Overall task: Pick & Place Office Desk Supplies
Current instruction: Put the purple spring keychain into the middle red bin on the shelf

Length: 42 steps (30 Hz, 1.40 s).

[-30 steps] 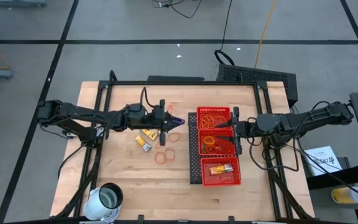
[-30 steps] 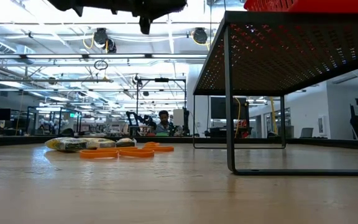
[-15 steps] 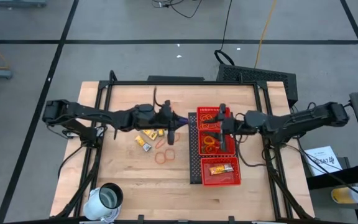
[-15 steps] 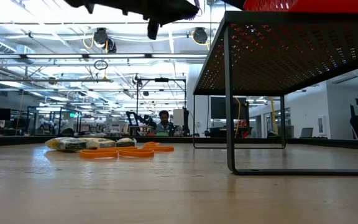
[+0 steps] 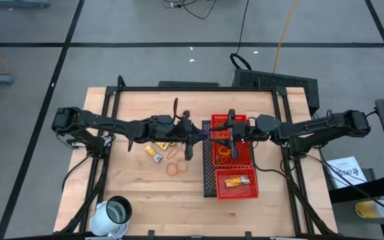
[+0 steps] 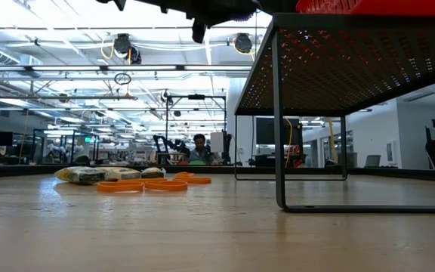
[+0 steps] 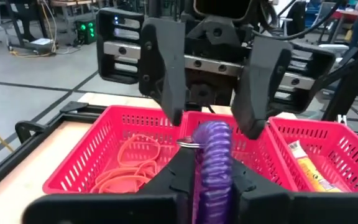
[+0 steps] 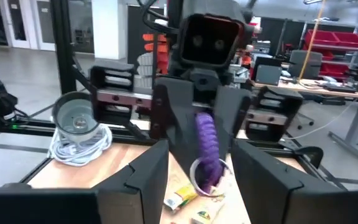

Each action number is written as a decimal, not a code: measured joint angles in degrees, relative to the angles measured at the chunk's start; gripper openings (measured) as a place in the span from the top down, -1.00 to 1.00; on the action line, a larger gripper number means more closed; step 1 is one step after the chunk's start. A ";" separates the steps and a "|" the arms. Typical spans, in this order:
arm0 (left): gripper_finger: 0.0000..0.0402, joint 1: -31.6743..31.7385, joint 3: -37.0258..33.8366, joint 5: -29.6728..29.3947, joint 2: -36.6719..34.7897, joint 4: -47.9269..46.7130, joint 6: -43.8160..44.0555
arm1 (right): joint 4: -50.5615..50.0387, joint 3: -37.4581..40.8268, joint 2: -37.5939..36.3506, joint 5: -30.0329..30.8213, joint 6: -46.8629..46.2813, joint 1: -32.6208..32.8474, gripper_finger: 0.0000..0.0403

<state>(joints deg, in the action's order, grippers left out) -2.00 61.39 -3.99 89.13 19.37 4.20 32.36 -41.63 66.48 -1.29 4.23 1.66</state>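
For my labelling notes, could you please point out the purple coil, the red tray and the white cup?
purple coil (image 7: 212, 163): left wrist view, middle of the coiled body.
red tray (image 5: 233, 193): high view, bare mesh floor of the nearest compartment.
white cup (image 5: 104, 220): high view, outer wall.

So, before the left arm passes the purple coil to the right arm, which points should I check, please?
1. Left gripper shut on the purple coil: ok.
2. Right gripper open, one finger on each side of the coil's end: ok.
3. Right fingers closed on the coil: not ok; they stand apart.
4. The handover point is above the red tray edge: ok, the grippers meet there in the high view.
5. A free place in the tray for the coil: cannot tell, rubber bands and a yellow packet lie inside.
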 joint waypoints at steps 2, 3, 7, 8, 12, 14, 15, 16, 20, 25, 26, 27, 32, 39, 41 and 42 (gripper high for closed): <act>0.88 0.00 0.00 0.00 -0.03 -0.18 -0.19 | 0.07 0.00 -0.04 -0.02 0.21 -0.25 0.18; 0.90 0.00 0.00 0.01 -0.03 -0.41 -0.53 | 0.07 0.00 -0.04 -0.02 0.68 -0.25 0.18; 0.96 -0.07 0.00 1.41 -0.03 0.17 -0.89 | 0.01 0.00 -0.02 -0.07 1.07 -0.24 0.18; 0.96 -0.07 0.00 1.53 -0.03 0.25 -0.88 | 0.01 0.00 -0.02 -0.12 1.08 -0.25 0.18; 0.85 0.04 0.00 1.31 -0.03 0.23 -0.82 | 0.40 0.00 0.45 -0.19 1.03 -0.25 0.18; 0.80 0.04 0.00 1.16 -0.03 0.47 -0.87 | 1.83 -0.02 1.78 -0.29 1.00 -0.55 0.18; 0.79 0.04 0.00 1.14 -0.03 0.57 -0.91 | 2.01 0.01 2.34 -0.28 0.92 -0.59 0.18; 0.79 0.04 0.00 1.14 -0.03 0.72 -0.91 | 2.69 0.02 3.02 -0.27 0.81 -0.70 0.18; 0.86 0.04 0.00 0.99 -0.03 0.47 -0.92 | 4.46 -0.04 5.27 -0.38 0.90 -1.53 0.19; 0.96 0.07 0.00 0.98 -0.05 -0.42 -0.93 | 6.43 -0.02 5.83 -0.52 0.96 -1.69 0.34; 0.96 0.07 0.00 0.98 -0.05 -0.67 -0.93 | 6.84 -0.02 5.58 -0.54 0.97 -1.67 0.37; 0.96 0.07 0.00 0.98 -0.05 -0.86 -0.92 | 7.06 -0.02 5.33 -0.55 0.96 -1.67 0.40; 0.82 0.07 0.00 1.02 -0.05 -1.25 -0.91 | 7.34 -0.04 4.90 -0.52 0.98 -1.69 0.53; 0.85 0.07 -0.02 1.02 -0.05 -1.30 -1.04 | 6.40 -0.04 4.87 -0.52 0.98 -1.69 0.68; 0.91 0.07 -0.02 1.01 -0.05 -1.28 -1.04 | 6.20 -0.04 4.87 -0.54 1.10 -1.69 0.72; 0.94 0.07 -0.02 1.01 -0.05 -1.33 -1.09 | 5.95 -0.04 4.87 -0.56 1.20 -1.69 0.75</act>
<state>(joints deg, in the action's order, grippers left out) -1.93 61.36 -2.97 89.08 18.04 3.11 38.31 -41.67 71.35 -1.85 5.43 -0.03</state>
